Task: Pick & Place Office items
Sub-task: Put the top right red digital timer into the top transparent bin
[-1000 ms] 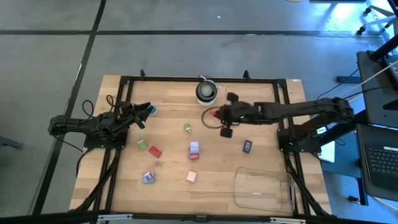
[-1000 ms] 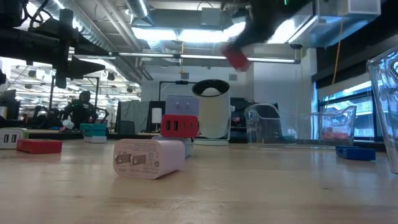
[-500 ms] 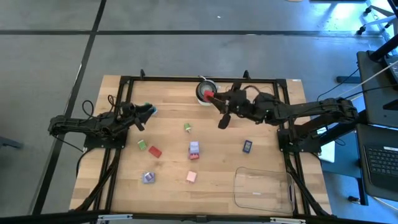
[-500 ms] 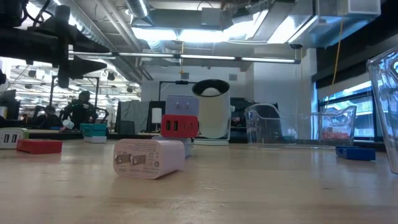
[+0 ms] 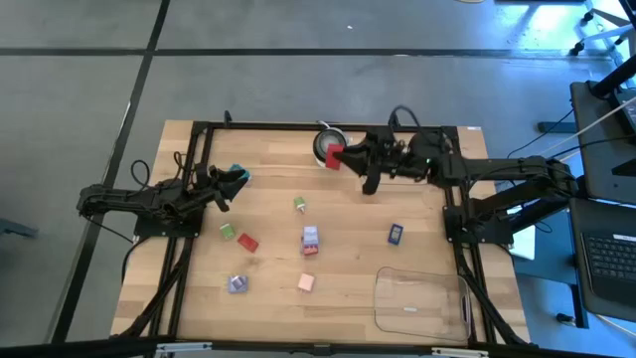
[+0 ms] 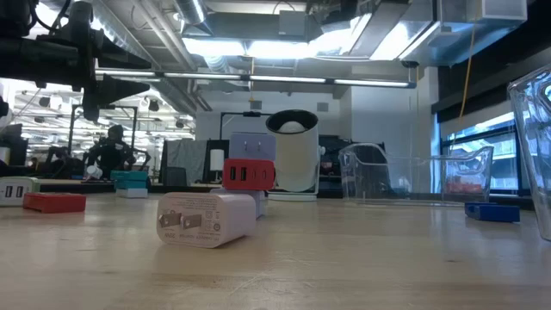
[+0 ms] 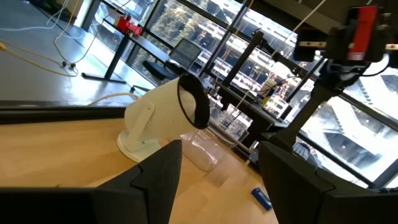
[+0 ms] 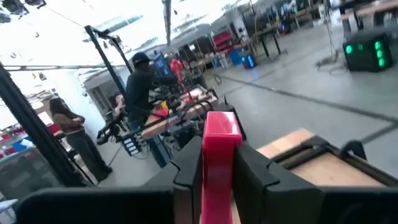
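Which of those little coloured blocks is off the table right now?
The red block, pinched in the right gripper beside the round white object. The others lie on the table.

- We find no legible text, label, brand, number or sign in any view.
- The white charger (image 6: 207, 220) shows faint marks on its face in the low view, too small for us to read.

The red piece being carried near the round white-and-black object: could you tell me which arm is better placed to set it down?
The right arm, probably: its claw is shut on the red piece, raised beside the round object. The left claw waits empty near the table's left edge.
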